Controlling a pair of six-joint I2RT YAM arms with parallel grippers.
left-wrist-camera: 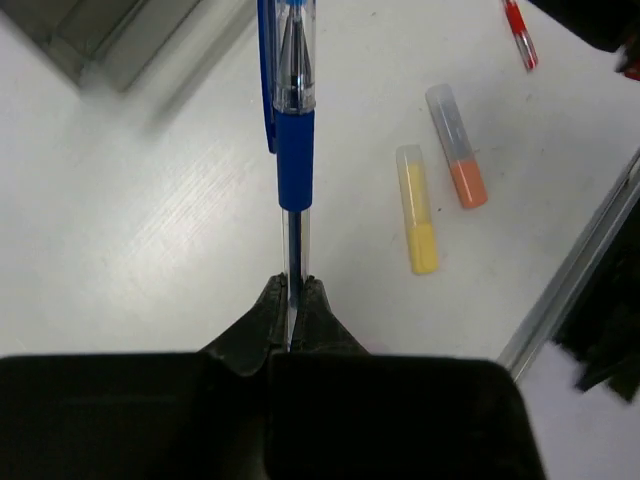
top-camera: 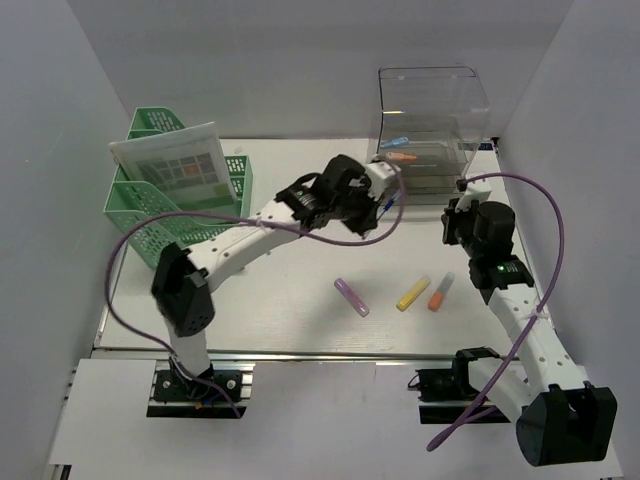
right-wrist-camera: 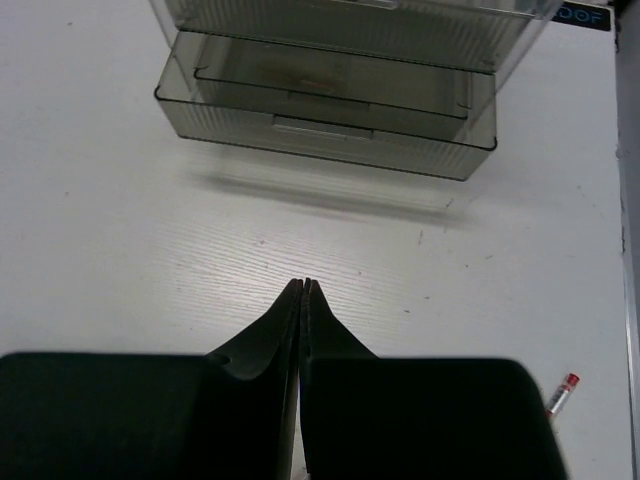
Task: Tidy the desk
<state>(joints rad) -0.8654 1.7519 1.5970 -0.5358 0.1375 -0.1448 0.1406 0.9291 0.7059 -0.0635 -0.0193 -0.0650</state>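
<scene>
The white desk [top-camera: 290, 310] carries a purple highlighter [top-camera: 351, 297], a yellow one [top-camera: 412, 293] and an orange one [top-camera: 441, 292]. My left gripper [top-camera: 384, 196] hovers above the desk in front of the clear drawer unit [top-camera: 430, 120]. In the left wrist view the left gripper [left-wrist-camera: 294, 285] is shut on a blue pen [left-wrist-camera: 296, 160], which sticks straight out past the fingertips. The yellow highlighter [left-wrist-camera: 417, 210] and orange highlighter [left-wrist-camera: 457, 148] lie below it to the right. My right gripper [right-wrist-camera: 306, 286] is shut on nothing, facing the drawer unit [right-wrist-camera: 330, 100].
A green basket [top-camera: 170, 205] holding a printed sheet stands at the back left. Two markers, blue and orange, lie in the clear unit. A red pen [right-wrist-camera: 562, 392] lies near the right edge. A silver rail [top-camera: 300, 352] runs along the front.
</scene>
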